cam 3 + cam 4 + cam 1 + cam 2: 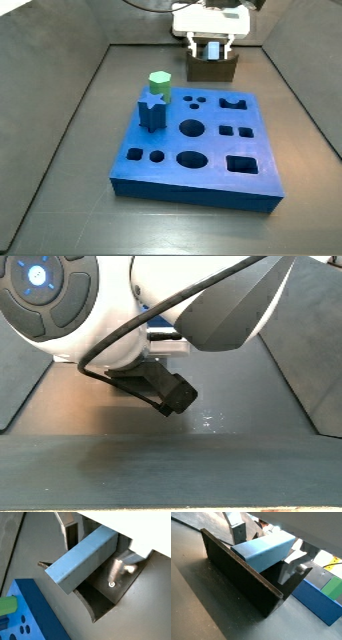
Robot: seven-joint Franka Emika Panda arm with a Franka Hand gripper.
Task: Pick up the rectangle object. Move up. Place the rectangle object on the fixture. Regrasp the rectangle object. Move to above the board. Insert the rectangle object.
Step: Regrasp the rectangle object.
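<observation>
Gripper (210, 47) opening around rectangle object (83, 558), block tilted, lower end over the fixture (244, 579) directly beneath. Board (198, 150) well apart, in front.

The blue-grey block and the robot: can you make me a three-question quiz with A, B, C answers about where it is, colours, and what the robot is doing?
1. Where is the rectangle object?
A. At the fixture
B. In a hole of the board
C. Flat on the floor beside the board

2. What colour is the peg standing highest on the board?
A. Red
B. Green
C. Yellow

3. How is the gripper placed?
A. Over the board's middle
B. Down at the fixture, fingers beside the block
C. Lying on the floor

Answers:
1 A, both wrist views show it tilted over the holder.
2 B, a side view shows its green top.
3 B, a side view shows it there.
</observation>
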